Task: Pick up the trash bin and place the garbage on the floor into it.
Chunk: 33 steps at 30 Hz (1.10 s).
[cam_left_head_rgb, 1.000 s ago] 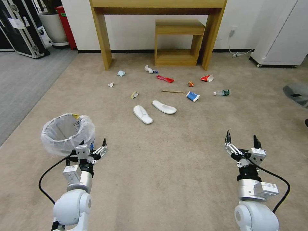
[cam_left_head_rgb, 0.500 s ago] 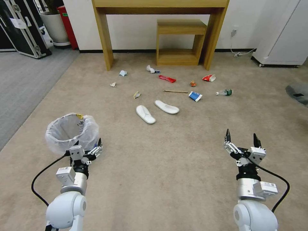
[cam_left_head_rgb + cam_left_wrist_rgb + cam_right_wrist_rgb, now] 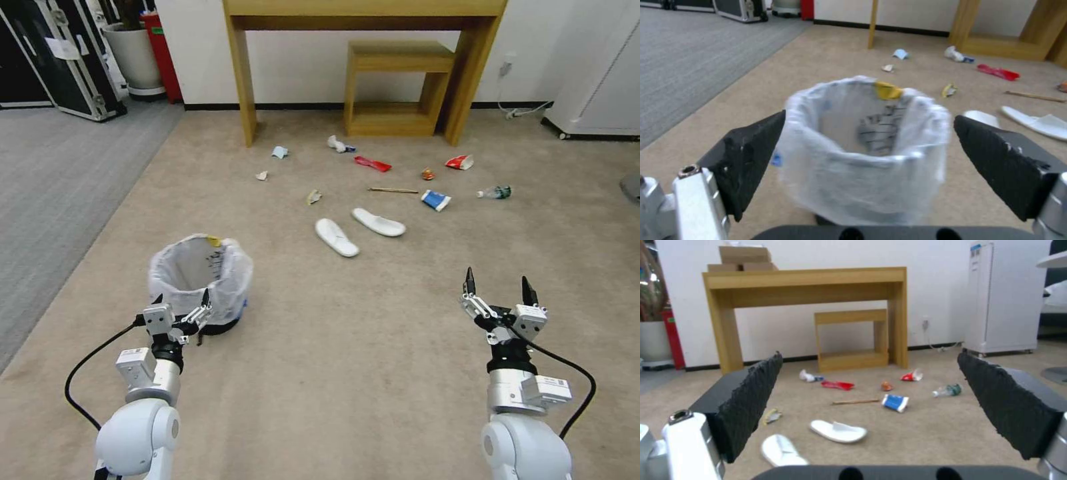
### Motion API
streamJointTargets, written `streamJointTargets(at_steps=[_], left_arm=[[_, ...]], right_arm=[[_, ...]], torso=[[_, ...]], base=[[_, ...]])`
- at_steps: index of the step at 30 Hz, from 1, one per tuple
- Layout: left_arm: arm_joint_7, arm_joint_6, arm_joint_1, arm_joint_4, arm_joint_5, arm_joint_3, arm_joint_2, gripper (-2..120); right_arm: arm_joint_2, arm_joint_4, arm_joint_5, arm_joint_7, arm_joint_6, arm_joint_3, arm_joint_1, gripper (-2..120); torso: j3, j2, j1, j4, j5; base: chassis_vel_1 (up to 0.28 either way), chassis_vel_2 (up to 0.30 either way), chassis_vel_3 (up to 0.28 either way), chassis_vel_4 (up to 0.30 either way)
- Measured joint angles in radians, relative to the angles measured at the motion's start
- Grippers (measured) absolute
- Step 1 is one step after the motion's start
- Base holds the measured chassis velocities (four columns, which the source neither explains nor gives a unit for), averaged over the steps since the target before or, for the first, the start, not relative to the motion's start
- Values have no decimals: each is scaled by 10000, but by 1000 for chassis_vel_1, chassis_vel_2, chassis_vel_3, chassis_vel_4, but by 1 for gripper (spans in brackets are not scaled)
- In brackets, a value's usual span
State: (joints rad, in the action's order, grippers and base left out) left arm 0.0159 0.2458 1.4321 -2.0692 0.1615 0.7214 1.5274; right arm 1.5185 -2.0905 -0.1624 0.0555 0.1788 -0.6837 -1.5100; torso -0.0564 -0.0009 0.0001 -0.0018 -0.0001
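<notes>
Your left tool (image 3: 180, 313) sits low, just short of the trash bin (image 3: 200, 280), released, with its fingers spread. In the left wrist view the bin (image 3: 862, 156) stands between the 2 black pads (image 3: 751, 156), which flank the bag-covered wall without touching it. My read: that spread is set to straddle the bin's side before clamping, so the pick-up is not yet made. The bin stands upright on the carpet (image 3: 333, 373), and its liner is folded over the rim.

Your right tool (image 3: 497, 300) hovers over bare carpet, also released and gripping nothing. It looks parked, aimed toward the litter.

The garbage lies well ahead of both arms. There are 2 white slippers (image 3: 360, 230), and beyond them a wooden stick (image 3: 393, 191), a blue-white carton (image 3: 436, 199), a red wrapper (image 3: 372, 163), a red-white cup (image 3: 460, 162), a clear bottle (image 3: 495, 193), and small paper scraps (image 3: 280, 152). None of it is in the bin yet.

In the room, beige carpet meets grey carpet on your left. A wooden surface (image 3: 363, 8) stands against the white wall with a low shelf unit (image 3: 400, 87) under it. Black cases (image 3: 53, 60) and a planter (image 3: 137, 57) sit in the far left corner, and a white cabinet (image 3: 603, 73) stands far right.
</notes>
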Motion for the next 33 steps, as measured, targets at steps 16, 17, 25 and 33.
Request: streamJointTargets(at_steps=[16,17,25,33], left_arm=[[-90,12,-9,110,298,71,-87,100],[-90,12,-3,109,305,75,-92,100],[-90,10,21,108,297,68,-60,100],[-78,6,62,105,277,55,-47,100]], right_arm=[[13,66,117,-123,54,-48,26,100],[17,56,120,-123,47,-47,25,100],[13,-4,140,-112,19,-75,0,100],[73,-62,184,-111,20,-70,-36,100]], torso=[[0,0,0,-3,3],[0,0,0,-3,1],[0,0,-1,-3,1],[0,0,0,-3,2]], base=[[24,19,-29,-28],[0,0,0,0],[0,0,0,0],[-28,26,28,-22]])
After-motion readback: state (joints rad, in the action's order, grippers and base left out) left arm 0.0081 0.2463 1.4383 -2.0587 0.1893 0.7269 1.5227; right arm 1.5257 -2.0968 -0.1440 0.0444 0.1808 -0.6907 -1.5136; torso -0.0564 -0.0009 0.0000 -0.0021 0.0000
